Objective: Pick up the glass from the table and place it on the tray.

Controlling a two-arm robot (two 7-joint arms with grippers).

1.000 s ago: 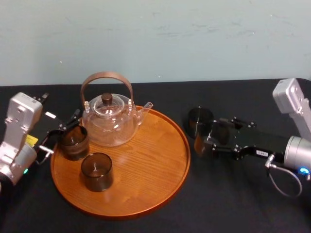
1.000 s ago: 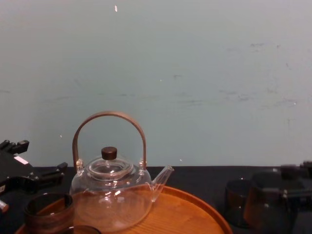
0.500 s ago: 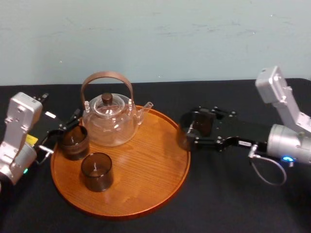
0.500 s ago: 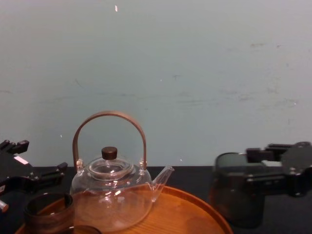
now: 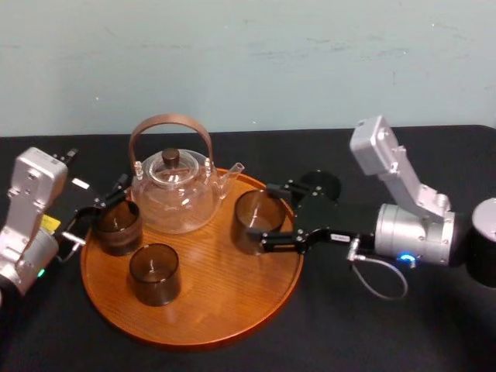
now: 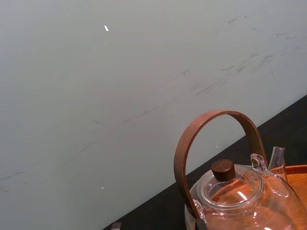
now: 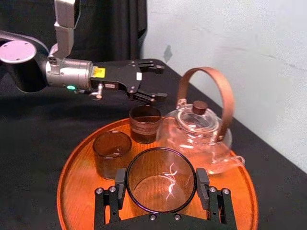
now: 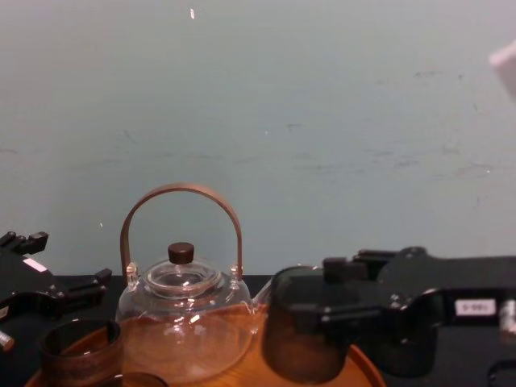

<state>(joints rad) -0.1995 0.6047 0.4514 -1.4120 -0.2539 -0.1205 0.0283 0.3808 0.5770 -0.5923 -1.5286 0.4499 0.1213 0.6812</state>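
My right tool [image 5: 265,218] is clenched on the glass [image 5: 249,218], its jaws pressing on opposite sides of the wall just under the rim. That grip leaves the mouth open and keeps the glass upright, as my right wrist view shows. In the head view the glass sits just right of centre, over the right part of the tray [image 5: 209,310] and inside its raised rim. It is near the spout of the teapot [image 5: 174,194] but apart from it. Its base is not yet down on the wood but still above it. In the chest view the bottom of the glass is held up well above the tray.

I judge the carry all but done. What remains is to settle the base flat and let go. This spot suits, since the wood here is bare. The two other glasses [image 5: 118,226] stand well apart on the tray's left side, so nothing should get knocked, though the spout is the one thing to mind.

My left tool [image 7: 158,81] waits at the left of the head view, spread and grasping nothing, just beside the farther of those two glasses, with its arm over the black table [image 5: 372,325].
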